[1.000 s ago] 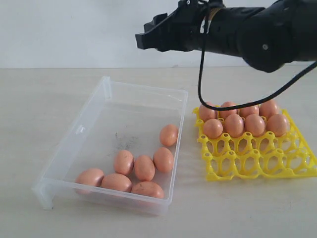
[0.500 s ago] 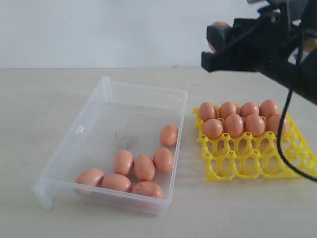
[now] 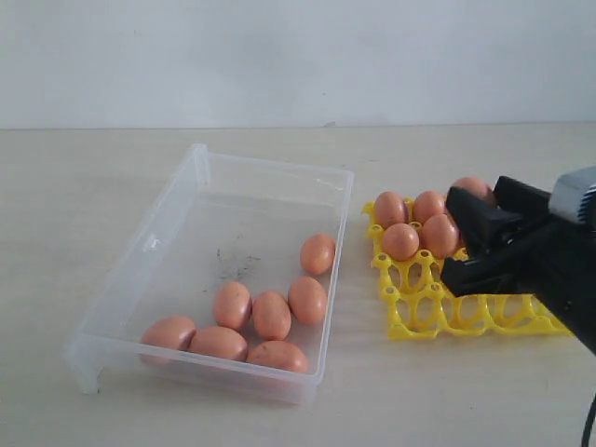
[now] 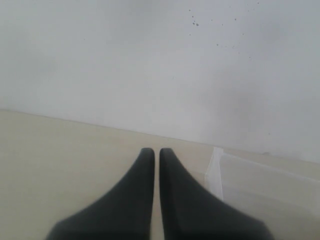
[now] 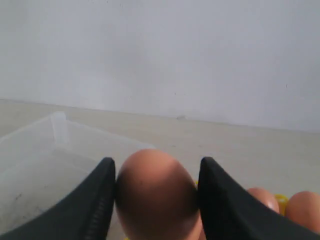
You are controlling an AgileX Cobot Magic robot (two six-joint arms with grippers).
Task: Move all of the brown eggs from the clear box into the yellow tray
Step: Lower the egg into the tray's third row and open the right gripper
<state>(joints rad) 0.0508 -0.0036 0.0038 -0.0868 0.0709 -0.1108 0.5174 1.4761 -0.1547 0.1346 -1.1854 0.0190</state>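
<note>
Okay, nearest first: at the lower right of the exterior frame your right gripper [image 5: 157, 162] is clamped on one brown egg [image 5: 155, 197], with a black finger pressed to each side of it. Its arm [image 3: 549, 270] covers the right part of the yellow tray [image 3: 419, 315]. Cannot tell how high that egg sits above the cups. At lower left the clear box [image 3: 186, 371] lies on the table [image 3: 84, 186], just beside the tray. Seven loose eggs [image 3: 271, 315] are in it, six bunched along its near wall and one apart, farther back near the right wall. Dark scuffs [image 3: 228, 265] mark the box floor. At centre right, four tray eggs [image 3: 440, 235] sit in cups in the two far rows on the tray's left side. One more egg shows just above the gripper's upper finger; cannot tell whether it is the held one. Your left gripper [image 4: 153, 153] is pinched together on nothing, over bare table, with a box corner just ahead of it. Farthest back is a plain white wall [image 3: 279, 56].
</note>
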